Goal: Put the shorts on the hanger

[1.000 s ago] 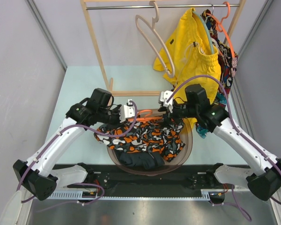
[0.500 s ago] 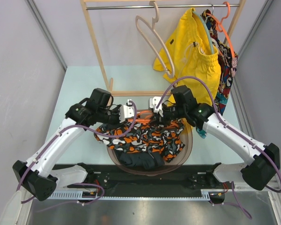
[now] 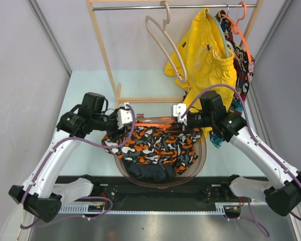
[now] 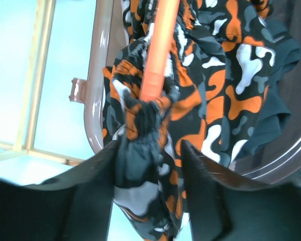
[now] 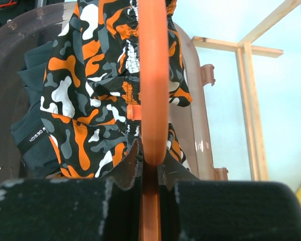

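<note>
Shorts (image 3: 158, 146) draped over my brown basin (image 3: 202, 156), waistband bunched around one hanger (image 3: 158, 121) end and loose in my open left claw (image 4: 148, 155), my right claw (image 5: 150, 165) clamped on the hanger's other end

Left claw (image 4: 146, 155) open, right claw (image 5: 151, 160) clamped; elbows out.

The overhead camera looks down from above and behind the arm bases at 6 o'clock, facing the clothes rack (image 3: 103, 45) at 12 o'clock. It takes in the whole worktop (image 3: 90, 85). The wrist cameras sit just behind the left tool (image 4: 148, 150) and right tool (image 5: 150, 165), very close. All three views share the shorts (image 3: 155, 148), hanger (image 3: 153, 122) and tub rim (image 3: 199, 159).
</note>
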`<state>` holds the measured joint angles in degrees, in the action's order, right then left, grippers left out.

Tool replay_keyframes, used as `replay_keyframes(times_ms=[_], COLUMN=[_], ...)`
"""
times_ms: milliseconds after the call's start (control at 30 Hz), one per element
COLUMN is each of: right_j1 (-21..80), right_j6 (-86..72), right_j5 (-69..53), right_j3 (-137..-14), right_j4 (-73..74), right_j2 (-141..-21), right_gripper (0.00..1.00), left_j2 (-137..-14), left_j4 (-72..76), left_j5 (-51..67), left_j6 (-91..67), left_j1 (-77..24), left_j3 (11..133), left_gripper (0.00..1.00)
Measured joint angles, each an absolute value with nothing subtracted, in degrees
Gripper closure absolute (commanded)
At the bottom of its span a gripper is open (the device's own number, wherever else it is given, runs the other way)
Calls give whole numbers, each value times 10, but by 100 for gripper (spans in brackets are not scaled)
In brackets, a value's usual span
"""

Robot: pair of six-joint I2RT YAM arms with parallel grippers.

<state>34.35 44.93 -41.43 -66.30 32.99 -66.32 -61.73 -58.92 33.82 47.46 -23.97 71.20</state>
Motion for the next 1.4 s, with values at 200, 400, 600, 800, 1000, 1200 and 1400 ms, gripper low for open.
replay_keyframes(times_ms=[200, 400, 600, 800, 1000, 1200, 1400], right_j1=[366, 369, 369, 368, 368, 372, 376], right_j6=[432, 407, 365, 307, 266, 242, 226], right_j5=[-363, -302, -250, -212, -198, -197, -197], right_j3=[-725, -979, -1117, -1105, -1095, -1077, -1053], right_j4=[393, 548, 660, 726, 739, 739, 738], right_j2=[-656, -713, -744, -751, -750, -726, -693], right_gripper=[100, 100, 100, 100, 100, 100, 70], left_j2=[-611, -603, -614, -669, -743, -787, -800], left_j4=[-587, -525, -444, -419, -432, -435, -435], left_j5=[366, 382, 381, 342, 296, 254, 244], left_j6=[454, 402, 372, 398, 447, 487, 514], left_j1=[-240, -240, -269, -366, -459, -513, -527], left_j3=[752, 817, 903, 965, 968, 968, 973], left_gripper=[25, 20, 21, 27, 34, 72, 100])
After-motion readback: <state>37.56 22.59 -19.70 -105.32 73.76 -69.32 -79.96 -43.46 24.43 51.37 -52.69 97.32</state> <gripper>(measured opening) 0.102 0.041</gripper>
